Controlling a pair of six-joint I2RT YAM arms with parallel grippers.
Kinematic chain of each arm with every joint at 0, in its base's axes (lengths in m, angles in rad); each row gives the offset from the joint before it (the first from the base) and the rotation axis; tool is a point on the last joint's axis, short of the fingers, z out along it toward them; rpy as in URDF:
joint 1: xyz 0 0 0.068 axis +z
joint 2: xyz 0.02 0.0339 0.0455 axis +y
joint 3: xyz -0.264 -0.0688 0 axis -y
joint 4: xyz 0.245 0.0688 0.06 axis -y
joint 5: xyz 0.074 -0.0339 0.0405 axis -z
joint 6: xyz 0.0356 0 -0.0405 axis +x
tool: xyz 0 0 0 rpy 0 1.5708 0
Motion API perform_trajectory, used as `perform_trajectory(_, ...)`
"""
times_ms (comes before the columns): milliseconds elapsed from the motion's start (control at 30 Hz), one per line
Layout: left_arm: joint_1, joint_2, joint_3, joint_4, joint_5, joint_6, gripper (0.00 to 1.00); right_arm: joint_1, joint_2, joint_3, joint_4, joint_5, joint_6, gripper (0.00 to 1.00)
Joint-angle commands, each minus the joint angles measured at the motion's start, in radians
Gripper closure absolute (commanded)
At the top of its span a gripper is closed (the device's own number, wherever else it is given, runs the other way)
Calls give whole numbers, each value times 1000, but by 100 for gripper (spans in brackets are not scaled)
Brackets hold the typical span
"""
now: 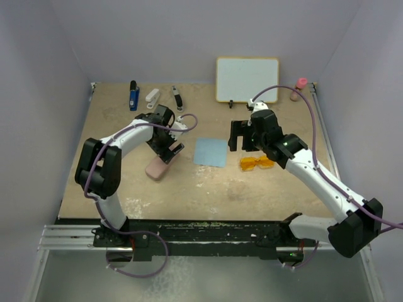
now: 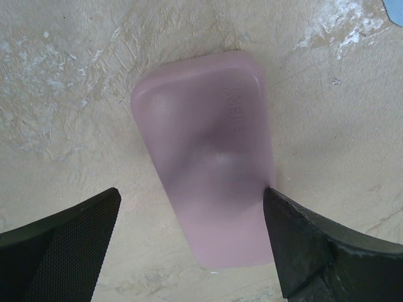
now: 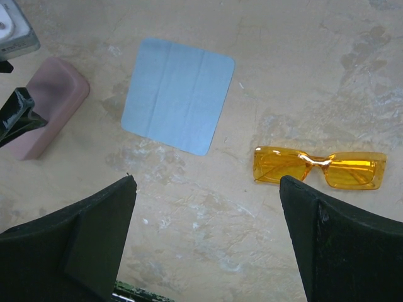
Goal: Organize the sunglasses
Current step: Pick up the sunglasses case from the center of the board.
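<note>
At the left of the table [image 1: 189, 195], the left gripper [image 1: 169, 152] hangs over the pink case [image 1: 157, 168], jaws spread wide. Left wrist view: the case lies flat between the two fingers. The finger [image 2: 302, 245] on the right side of that view meets the case's edge, though I cannot tell whether it touches. The other finger stands clear. Nothing is gripped.

Just right of the case, a light blue cloth [image 1: 211, 152] lies flat and unfolded.

Right of the cloth and slightly nearer lie the sunglasses [image 1: 257, 163], orange, on bare table, apart from the cloth.

The right gripper [image 1: 239, 138] hovers just on their far side, jaws wide, holding nothing. Right wrist view: the sunglasses lie ahead of one fingertip, off to the side of the gap.

At the far edge, behind the right gripper, stands a whiteboard [image 1: 247, 79].
</note>
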Motion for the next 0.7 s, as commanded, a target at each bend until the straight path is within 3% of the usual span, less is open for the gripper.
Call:
perform_trajectory(0, -6, 20, 21, 30, 10, 1, 2, -6, -11, -10, 34, -10, -15, 0)
perform_trajectory(400, -11, -34, -30, 28, 95, -14, 2, -8, -2, -13, 43, -28, -13, 0)
perform_trajectory(667, -11, -18, -38, 47, 56, -39, 2, -9, 0, -21, 47, -31, -7, 0)
